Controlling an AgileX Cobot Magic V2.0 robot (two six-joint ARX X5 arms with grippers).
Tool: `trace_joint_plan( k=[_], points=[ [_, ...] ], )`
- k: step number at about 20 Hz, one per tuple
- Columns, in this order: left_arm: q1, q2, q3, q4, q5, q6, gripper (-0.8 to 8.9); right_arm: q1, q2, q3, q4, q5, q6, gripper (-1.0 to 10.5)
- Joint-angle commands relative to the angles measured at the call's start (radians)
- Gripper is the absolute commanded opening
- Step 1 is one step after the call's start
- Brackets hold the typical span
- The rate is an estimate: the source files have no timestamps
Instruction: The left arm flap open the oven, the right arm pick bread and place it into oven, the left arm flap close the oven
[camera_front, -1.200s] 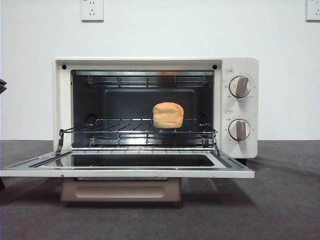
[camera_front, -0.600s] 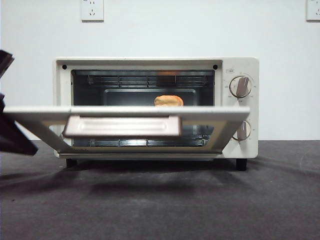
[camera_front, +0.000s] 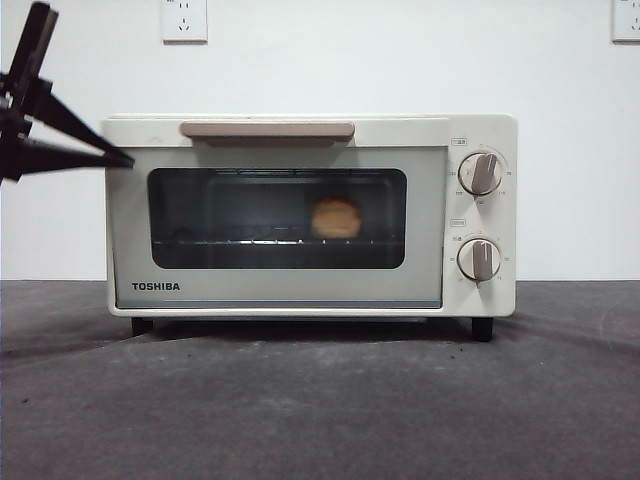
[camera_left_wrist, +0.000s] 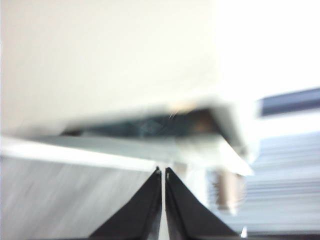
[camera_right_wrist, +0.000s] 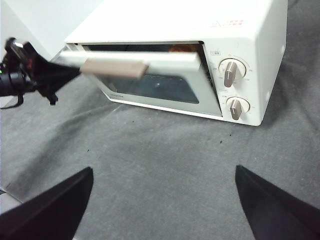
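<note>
Front view: the oven (camera_front: 310, 215) stands on the dark table (camera_front: 320, 400) with its door nearly shut and the beige bar handle (camera_front: 267, 130) along the top edge. The bread (camera_front: 337, 217) sits on the rack inside, seen through the dark glass, right of centre. The left gripper (camera_front: 120, 160) reaches in from the upper left side, its tip at the oven's top left corner.

Left wrist view (blurred): the two black jaws lie almost together, only a thin slit between them, holding nothing, close under the oven's edge.

Right wrist view: the right gripper (camera_right_wrist: 162, 200) hangs above the table, well apart from the oven, jaws spread wide and empty; here the door appears slightly ajar at its top.
</note>
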Motion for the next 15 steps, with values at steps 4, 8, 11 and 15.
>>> trace_joint_plan(
  k=[4, 8, 11, 15],
  points=[
    [-0.001, 0.008, 0.014, 0.158, 0.041, -0.148, 0.15, 0.005, 0.003, 0.018, 0.01, -0.003, 0.01, 4.6],
    [-0.001, -0.019, 0.015, 0.176, 0.098, -0.146, 0.16, 0.005, 0.003, 0.018, 0.01, -0.003, 0.009, 4.6],
    [-0.001, -0.069, 0.015, 0.175, 0.105, -0.143, 0.15, 0.005, 0.003, 0.018, 0.01, -0.003, -0.005, 4.6],
    [-0.001, -0.16, 0.015, 0.159, 0.109, -0.129, 0.16, 0.005, 0.003, 0.018, 0.01, -0.004, -0.033, 4.6]
  ],
)
